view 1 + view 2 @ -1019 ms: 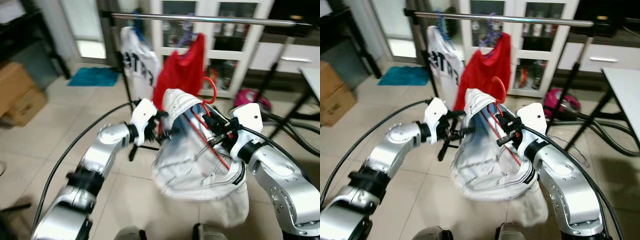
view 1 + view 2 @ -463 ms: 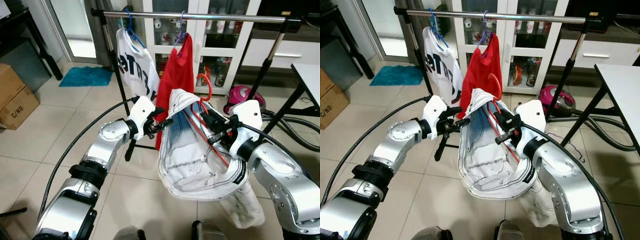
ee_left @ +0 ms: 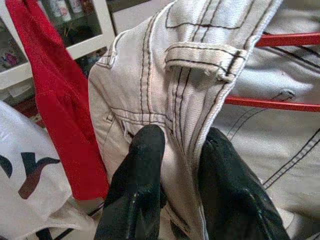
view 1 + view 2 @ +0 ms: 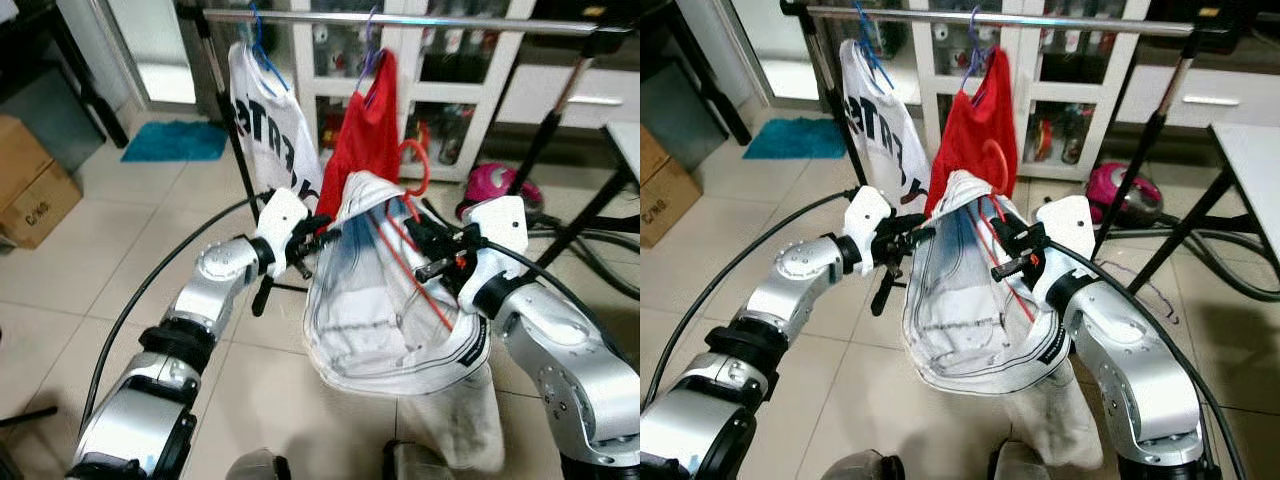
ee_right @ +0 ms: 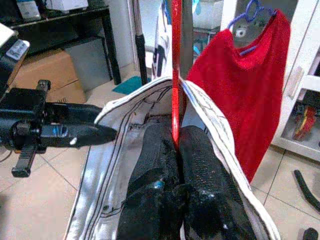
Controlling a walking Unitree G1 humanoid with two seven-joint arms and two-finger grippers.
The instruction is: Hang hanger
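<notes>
Head view: our right gripper (image 4: pixel 1002 243) clamps the red hanger (image 4: pixel 992 170) carrying jeans (image 4: pixel 960 310), left gripper (image 4: pixel 318 240) open around their waistband; the hook sits well below the rail (image 4: pixel 1040 20), ahead

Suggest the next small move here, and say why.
Probably lift both arms toward the silver metal rail. The right hand is shut on the red plastic hanger, the left hand is open around the edge of the white denim trousers on it, and the hook sits well below the rail, beside the red shirt.
</notes>
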